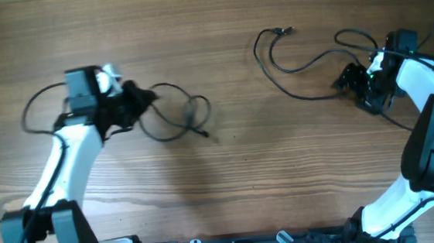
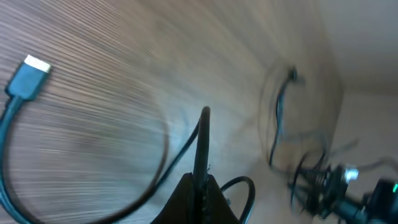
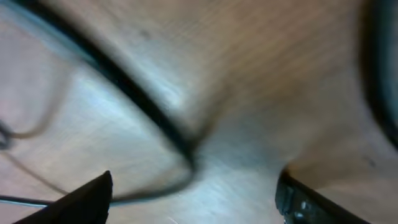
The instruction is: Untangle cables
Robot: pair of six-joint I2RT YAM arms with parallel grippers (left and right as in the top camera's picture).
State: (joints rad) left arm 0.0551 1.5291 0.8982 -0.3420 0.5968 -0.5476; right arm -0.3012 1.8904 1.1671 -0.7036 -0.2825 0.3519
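Overhead, left claw: the left claw [image 1: 136, 99] is clenched and appears to pinch the left cable [image 1: 176, 117] at the end of its loops.
Overhead, left cable: overlapping curls in the left half of the counter [image 1: 229, 175], midway between far and near edges.
Overhead, right cable: the right cable [image 1: 294, 67] is spread in open curves toward the far right corner, well apart from the left one.
Overhead, right claw: the right claw [image 1: 351, 82] is low over that cable's right-hand end.
Left wrist, grip: the fingers are pressed together, with cable curving away on both sides. A flat plug [image 2: 28, 78] lies free on the wood.
Right wrist, claw: released. The fingers [image 3: 90, 198] stand wide apart with nothing between them, and a blurred cable runs across the wood just ahead.
Risk, left: pulling while the curls overlap could tighten them into a knot, or the thin cord could slip from the pinch.
Risk, right: closing from this blurred, close position could miss the cord or catch two strands at once.
Risk, both: dragging either cable toward the middle could bring the two back into one tangle.
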